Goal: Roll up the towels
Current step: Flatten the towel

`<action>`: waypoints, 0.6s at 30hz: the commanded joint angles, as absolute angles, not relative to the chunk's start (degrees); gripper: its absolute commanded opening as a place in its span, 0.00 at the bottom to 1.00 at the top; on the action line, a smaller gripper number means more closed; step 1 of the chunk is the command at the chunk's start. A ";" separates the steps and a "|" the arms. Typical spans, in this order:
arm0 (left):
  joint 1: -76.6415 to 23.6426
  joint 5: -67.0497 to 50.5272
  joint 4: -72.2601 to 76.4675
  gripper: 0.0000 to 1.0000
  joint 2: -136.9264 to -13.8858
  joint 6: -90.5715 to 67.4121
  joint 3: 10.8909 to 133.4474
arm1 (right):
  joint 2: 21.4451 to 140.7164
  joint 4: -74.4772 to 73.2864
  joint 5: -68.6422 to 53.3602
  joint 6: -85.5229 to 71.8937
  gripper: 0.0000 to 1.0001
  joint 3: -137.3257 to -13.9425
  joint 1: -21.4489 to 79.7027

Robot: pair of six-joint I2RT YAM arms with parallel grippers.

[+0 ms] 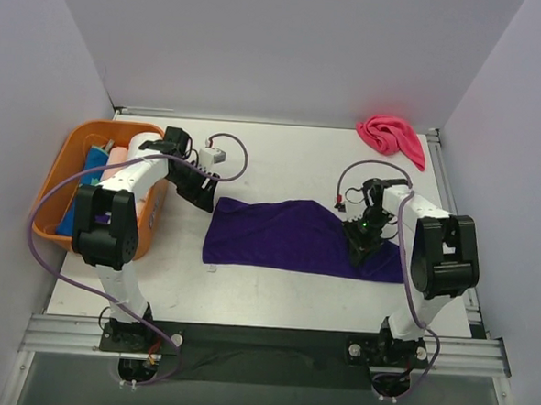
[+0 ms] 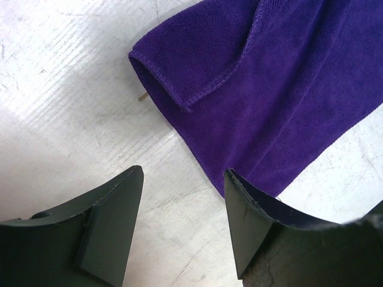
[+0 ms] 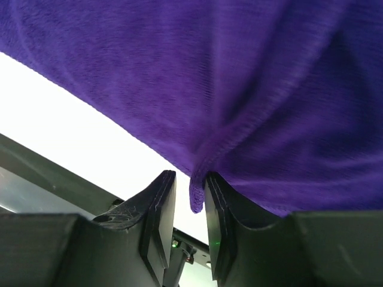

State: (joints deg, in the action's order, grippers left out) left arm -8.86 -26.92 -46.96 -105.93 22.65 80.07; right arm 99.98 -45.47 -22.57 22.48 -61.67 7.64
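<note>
From above, a matte white surface (image 1: 282, 157) sits boxed in by plain pale walls (image 1: 289, 48), with a metal rail along its near edge. The purple towel (image 1: 296, 236) lies flat at the centre as a soft, uneven rectangle. A pink towel (image 1: 392, 136) is crumpled in the far right corner. At the left, an orange plastic basket (image 1: 67, 153) holds rolled towels (image 1: 117, 156) in blue, pale pink and white. The left claw (image 1: 202, 194) is at the purple towel's left end and the right claw (image 1: 359, 254) at its right end.

At the left wrist, the left claw (image 2: 182, 221) gapes wide over scuffed white surface, gripping nothing. The purple towel's fuzzy, stitched-hem corner lies just ahead, folded over.

At the right wrist, the right claw (image 3: 190, 191) is still part open around a fold of the plush purple towel's edge, with creases running into it.
</note>
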 commanded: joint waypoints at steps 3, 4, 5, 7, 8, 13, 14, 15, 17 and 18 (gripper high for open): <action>-8.17 -29.09 -46.76 0.67 -105.64 21.97 79.54 | 99.49 -47.81 -22.06 21.53 0.22 -60.73 8.88; -8.17 -29.18 -46.84 0.67 -105.82 21.97 79.54 | 99.14 -47.90 -21.71 21.53 0.22 -60.65 8.88; -8.17 -29.27 -46.85 0.67 -105.73 21.97 79.54 | 98.44 -47.99 -21.53 21.53 0.23 -60.30 8.96; -8.17 -29.27 -46.85 0.67 -105.65 21.88 79.63 | 97.65 -48.51 -20.74 21.80 0.25 -59.86 8.96; -8.17 -29.27 -46.76 0.67 -105.64 21.88 79.63 | 96.86 -48.78 -20.31 21.97 0.28 -59.16 8.96; -8.17 -29.27 -46.84 0.67 -105.38 21.97 79.63 | 95.97 -48.96 -17.75 22.76 0.33 -57.48 8.35; -8.17 -29.35 -46.85 0.67 -105.38 21.89 79.45 | 96.06 -48.96 -18.01 22.76 0.31 -57.39 8.00; -8.26 -29.36 -46.85 0.67 -105.38 21.88 79.45 | 96.06 -49.04 -18.10 22.68 0.29 -57.31 8.09; -8.17 -29.27 -46.76 0.67 -105.29 21.88 79.54 | 95.72 -49.13 -18.72 22.50 0.24 -57.48 8.00; -8.17 -29.09 -46.67 0.67 -105.29 22.06 79.54 | 95.54 -49.39 -18.81 22.41 0.22 -57.83 8.00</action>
